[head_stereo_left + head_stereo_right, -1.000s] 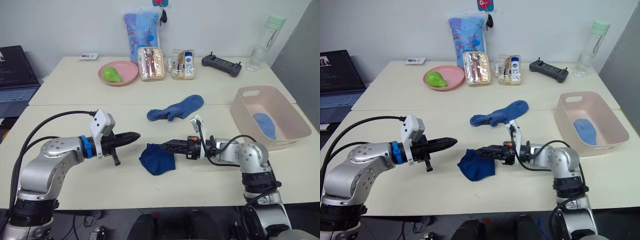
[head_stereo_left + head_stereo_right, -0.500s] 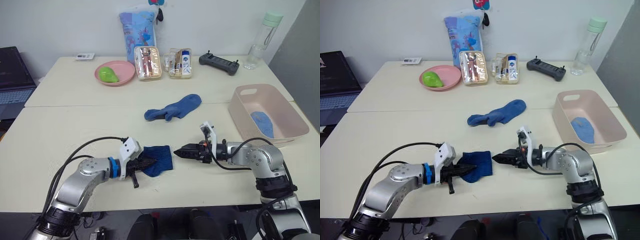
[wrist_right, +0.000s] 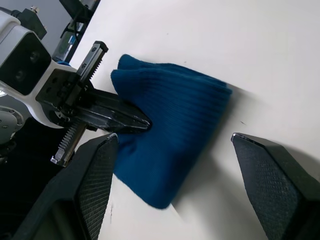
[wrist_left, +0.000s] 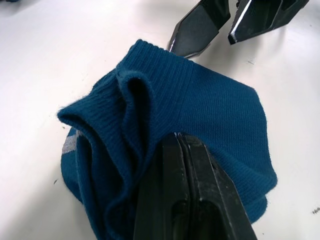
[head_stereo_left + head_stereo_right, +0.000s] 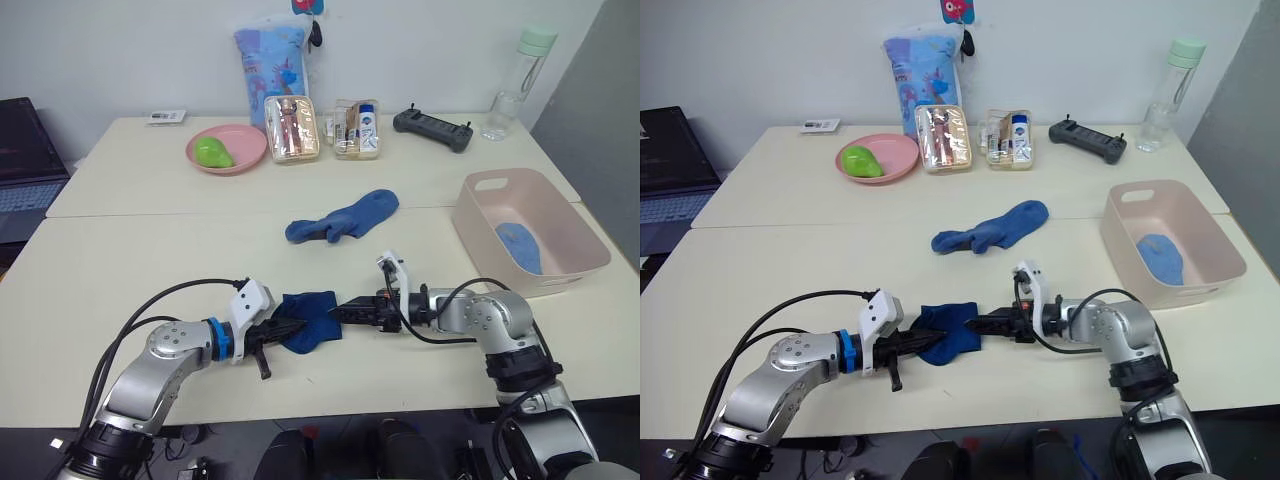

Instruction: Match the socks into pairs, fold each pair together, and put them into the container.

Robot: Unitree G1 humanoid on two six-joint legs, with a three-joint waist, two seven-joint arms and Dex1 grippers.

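Observation:
A folded dark blue sock [image 5: 312, 305] lies on the table near the front edge. My left gripper [image 4: 176, 142] is shut, its tips resting on top of the sock from the left. My right gripper [image 3: 175, 137] is open at the sock's right edge, one finger on each side of it. Two medium blue socks [image 5: 342, 217] lie together at mid-table. The pale pink container [image 5: 462, 215] stands at the right with a light blue sock [image 5: 518, 247] inside.
Along the back edge stand a pink plate [image 5: 243, 158] with a green object, a blue patterned bag [image 5: 270, 60], two clear boxes [image 5: 291, 128], a black controller [image 5: 430, 128] and a bottle [image 5: 508, 75]. A laptop [image 5: 20, 150] sits at far left.
My left gripper came down from the left onto the dark sock and stays there. My right gripper drew back from the sock, then returned to its right edge. The camera shifted.

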